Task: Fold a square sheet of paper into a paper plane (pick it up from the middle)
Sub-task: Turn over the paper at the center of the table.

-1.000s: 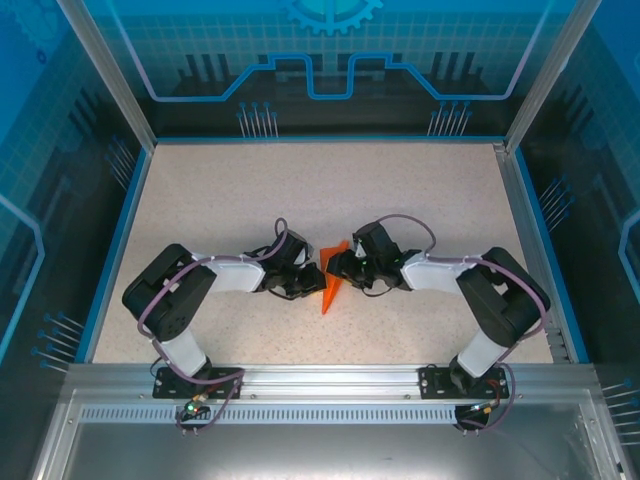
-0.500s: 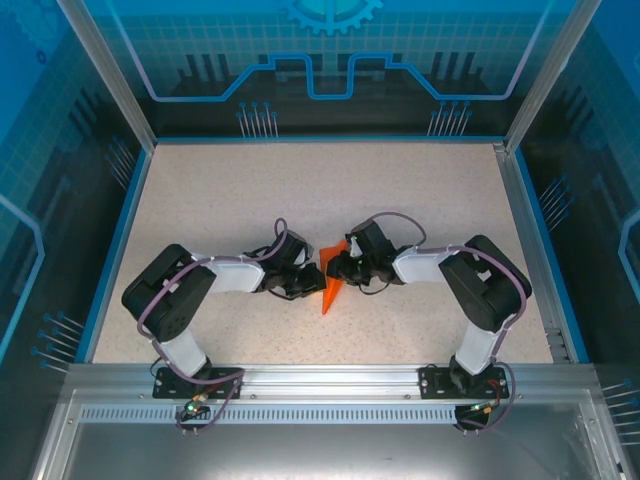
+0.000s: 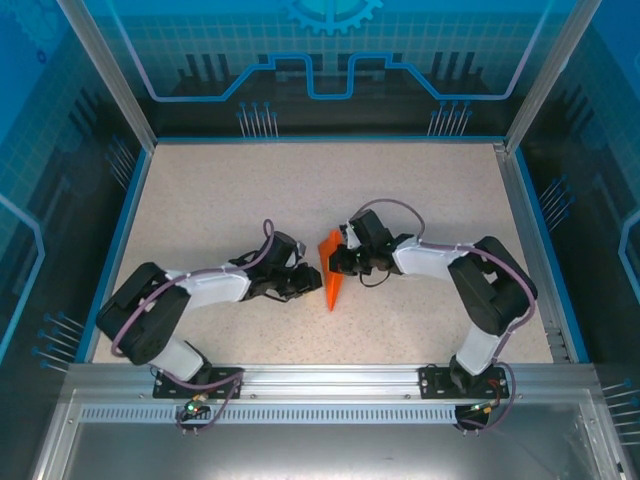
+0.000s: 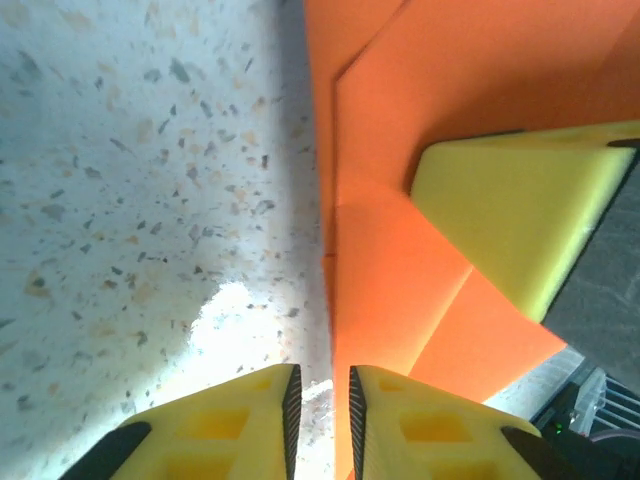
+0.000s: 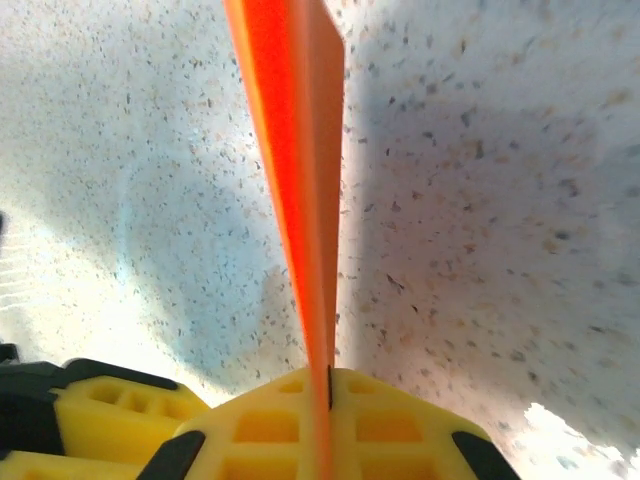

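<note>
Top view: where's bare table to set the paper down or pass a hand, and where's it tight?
Free: the wide far band of table between the back wall and both arms; the near strip between the two arm bases, below the tip of the orange paper. Crowded: centre, where left gripper and right gripper meet at the paper.

paper plane (image 3: pixel 331 280): matt, smooth orange paper | table (image 3: pixel 250 190): speckled, matt
</note>
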Robot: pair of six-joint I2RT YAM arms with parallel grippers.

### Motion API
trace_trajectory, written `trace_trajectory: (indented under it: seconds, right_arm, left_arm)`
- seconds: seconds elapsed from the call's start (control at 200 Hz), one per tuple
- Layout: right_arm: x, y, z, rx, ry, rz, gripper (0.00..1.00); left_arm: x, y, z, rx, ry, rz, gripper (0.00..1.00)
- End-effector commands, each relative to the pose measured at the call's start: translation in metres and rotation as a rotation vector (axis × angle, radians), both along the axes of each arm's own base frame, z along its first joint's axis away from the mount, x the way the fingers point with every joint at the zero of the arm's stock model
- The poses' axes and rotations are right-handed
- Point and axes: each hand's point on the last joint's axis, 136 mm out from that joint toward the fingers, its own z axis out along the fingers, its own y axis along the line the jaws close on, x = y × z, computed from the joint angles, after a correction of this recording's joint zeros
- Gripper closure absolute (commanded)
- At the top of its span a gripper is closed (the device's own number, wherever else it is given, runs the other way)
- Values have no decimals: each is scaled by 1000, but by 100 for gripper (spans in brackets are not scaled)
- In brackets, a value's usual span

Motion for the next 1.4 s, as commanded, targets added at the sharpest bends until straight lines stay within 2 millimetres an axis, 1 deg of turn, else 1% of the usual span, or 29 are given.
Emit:
trace_trajectory:
  seconds: [0.0, 0.09, 0.155, 0.23, 0.27, 0.31, 0.39, 0.525, 0.645, 0.705, 0.815, 0.885, 1.005, 1.09, 1.16, 1.195, 1.27, 1.33, 1.396]
  right_arm:
    - [3, -33, 33, -192, -108, 40, 97]
    - [4, -61, 54, -377, -181, 43, 95]
    - [4, -86, 64, -545, -200, 45, 94]
    - [4, -106, 74, -720, -220, 59, 94]
    - [6, -113, 81, -800, -237, 56, 94]
    - [6, -118, 83, -867, -244, 64, 94]
    - [9, -120, 89, -959, -262, 57, 93]
    - [10, -108, 87, -1036, -273, 92, 93]
    - [10, -105, 76, -1109, -256, 116, 92]
    - [12, -103, 72, -1126, -237, 114, 92]
    - [14, -96, 67, -1178, -219, 103, 91]
    - [14, -88, 58, -1199, -203, 115, 90]
    - [10, -64, 36, -1218, -178, 158, 89]
    - [5, -48, 22, -1250, -159, 189, 86]
    - [1, -32, 9, -1237, -137, 210, 83]
    - [-1, -25, 2, -1225, -123, 213, 80]
    - [-7, -11, -12, -1180, -83, 220, 79]
    - [-11, 3, -17, -1131, -66, 235, 76]
    - [-17, 22, -20, -1049, -52, 269, 70]
  left_arm:
    - [2, 20, 7, 67, -53, 59, 74]
    - [2, 32, 9, 109, -77, 82, 74]
    - [2, 40, 10, 141, -89, 101, 73]
    - [3, 47, 10, 158, -101, 122, 72]
    - [3, 50, 10, 160, -102, 128, 72]
    - [4, 52, 9, 163, -102, 132, 71]
    - [6, 55, 10, 164, -97, 138, 71]
    - [10, 60, 16, 160, -96, 159, 71]
    - [12, 68, 17, 148, -96, 189, 70]
    - [14, 72, 22, 133, -104, 199, 70]
    - [15, 90, 20, 173, -107, 235, 69]
    - [15, 102, 16, 180, -88, 274, 68]
    - [11, 120, 9, 198, -63, 330, 67]
    - [8, 127, 6, 206, -52, 345, 66]
    - [7, 130, 4, 212, -44, 352, 66]
    - [8, 130, 4, 211, -43, 352, 66]
    - [8, 131, 5, 213, -42, 352, 66]
    - [8, 133, 6, 215, -46, 356, 66]
    - [8, 135, 7, 214, -49, 364, 66]
